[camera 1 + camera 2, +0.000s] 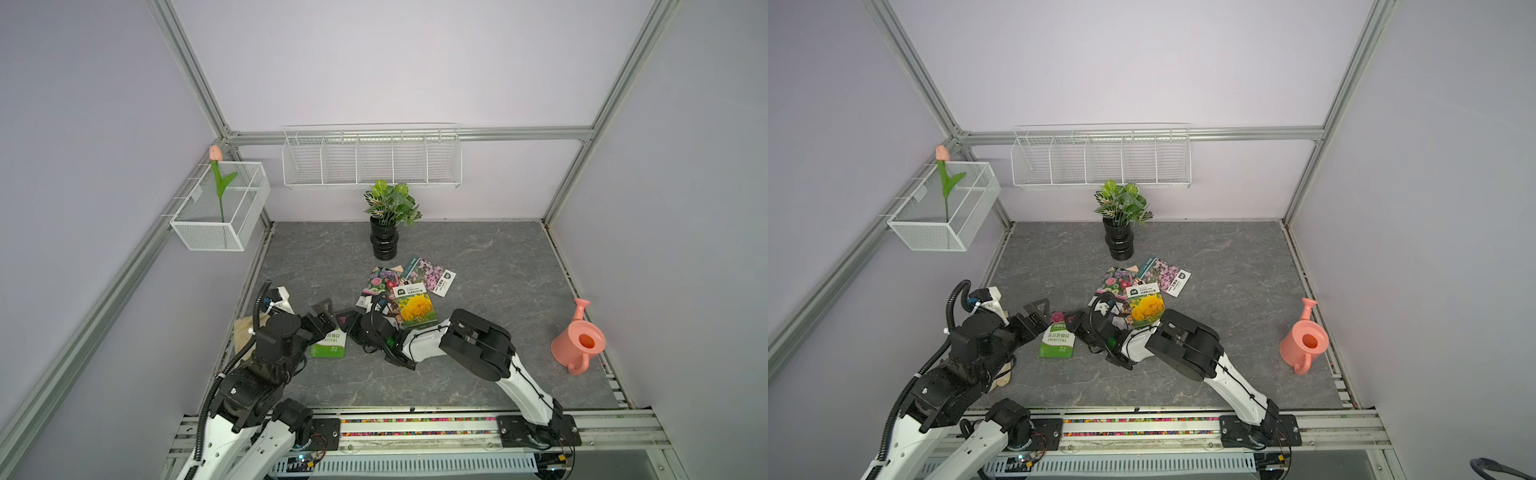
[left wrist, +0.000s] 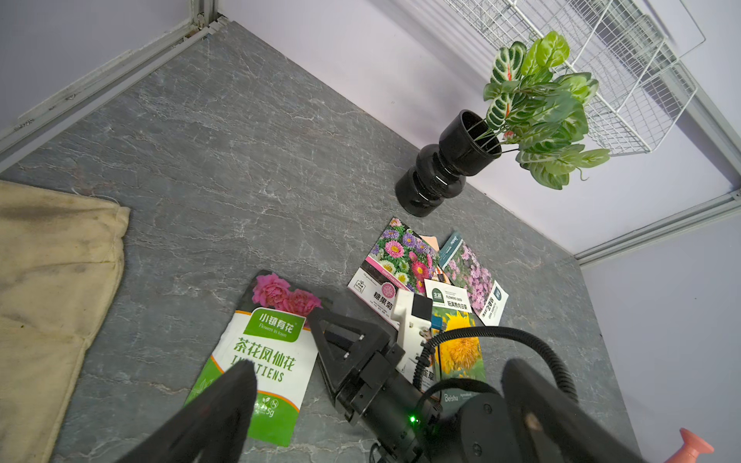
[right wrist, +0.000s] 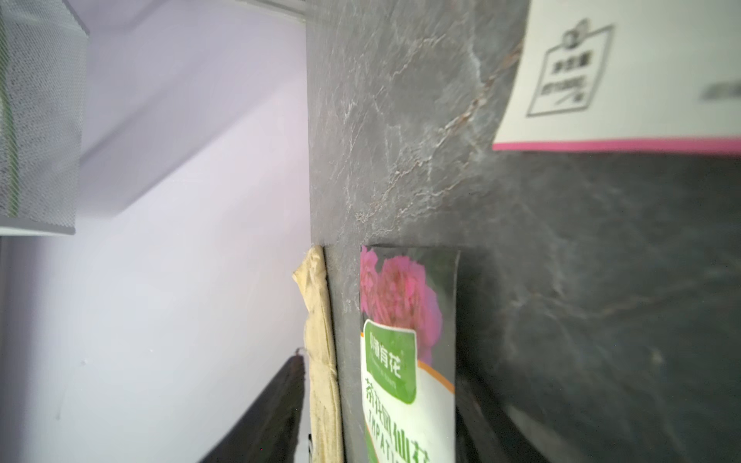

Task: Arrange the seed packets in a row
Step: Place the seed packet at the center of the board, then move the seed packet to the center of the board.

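Hovering low over the grey stone-patterned counter, our right gripper is standing with its jaws parted and is gripping nothing. In the right wrist view we are seeing its dark fingers spread on either side of the green-and-white seed packet with pink blooms. Just beside it, our left gripper is hanging wide open and empty above that packet's top end. The green packet is lying flat on the counter, between the cream fabric glove at the counter's left edge and the overlapping pile of other seed packets. In that pile we are making out the yellow sunflower packet lying on top. The mixed pink aster packet and the lilac flower packet are lying behind it, with an orange packet corner peeking between them. Our right arm is covering the pile's near edge. Farther out, the black vase of green leaves is standing at the back and the pink watering can is sitting well apart on the right.
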Tool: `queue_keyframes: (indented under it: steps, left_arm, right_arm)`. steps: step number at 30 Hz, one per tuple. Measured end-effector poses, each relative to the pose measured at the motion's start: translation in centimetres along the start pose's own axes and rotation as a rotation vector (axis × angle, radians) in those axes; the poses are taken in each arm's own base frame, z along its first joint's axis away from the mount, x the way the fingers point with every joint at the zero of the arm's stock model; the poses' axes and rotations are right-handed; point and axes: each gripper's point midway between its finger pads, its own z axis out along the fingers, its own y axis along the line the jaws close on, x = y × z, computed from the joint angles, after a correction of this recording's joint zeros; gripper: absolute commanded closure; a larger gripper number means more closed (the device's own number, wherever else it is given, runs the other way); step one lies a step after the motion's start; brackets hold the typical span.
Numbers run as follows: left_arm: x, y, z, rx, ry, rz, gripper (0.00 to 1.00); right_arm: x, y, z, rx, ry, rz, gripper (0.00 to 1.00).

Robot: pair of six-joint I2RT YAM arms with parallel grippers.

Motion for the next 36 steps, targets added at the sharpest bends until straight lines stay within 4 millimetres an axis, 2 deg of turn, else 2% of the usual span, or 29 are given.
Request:
queue_keyframes:
  steps: [5,10,13,15,18,20,22,24,31,34,36]
  left_arm:
    - [1.8,0.1,1.7,0.012,0.040,-0.030,0.02]
    - [4.9,0.0,5.1,0.022,0.130,-0.060,0.02]
    - [6.7,-0.8,7.3,0.047,0.196,-0.079,0.02]
    - [7.7,-1.8,8.8,0.073,0.240,-0.093,0.02]
    - [10.1,-2.9,11.5,0.078,0.321,-0.099,0.03]
    - [12.0,-3.3,12.8,0.070,0.379,-0.092,0.03]
    - [13.8,-3.8,14.2,0.071,0.427,-0.088,0.03]
    - [15.3,-4.4,15.5,0.075,0.463,-0.086,0.03]
    - [18.1,-6.3,19.6,0.116,0.531,-0.098,0.05]
    - [18.8,-6.7,20.5,0.131,0.547,-0.101,0.05]
    - [19.2,-6.8,21.1,0.134,0.556,-0.102,0.06]
  right_arm:
    - [-1.2,-0.1,-3.5,0.058,-0.008,-0.057,0.29]
    - [-4.2,2.5,-8.5,0.074,-0.039,-0.153,0.26]
    - [-7.2,4.1,-11.8,0.081,-0.087,-0.215,0.21]
    - [-9.6,4.4,-14.1,0.103,-0.127,-0.246,0.19]
    - [-13.9,3.2,-17.4,0.173,-0.183,-0.276,0.17]
    - [-16.8,1.6,-18.7,0.231,-0.200,-0.288,0.17]
    - [-18.9,-0.5,-19.6,0.303,-0.197,-0.298,0.16]
    - [-19.9,-2.3,-19.9,0.359,-0.167,-0.309,0.16]
    - [-21.5,-6.8,-19.8,0.412,-0.052,-0.280,0.17]
    - [-21.9,-8.1,-19.6,0.405,-0.016,-0.255,0.18]
    - [-21.5,-8.4,-19.1,0.384,0.014,-0.251,0.18]
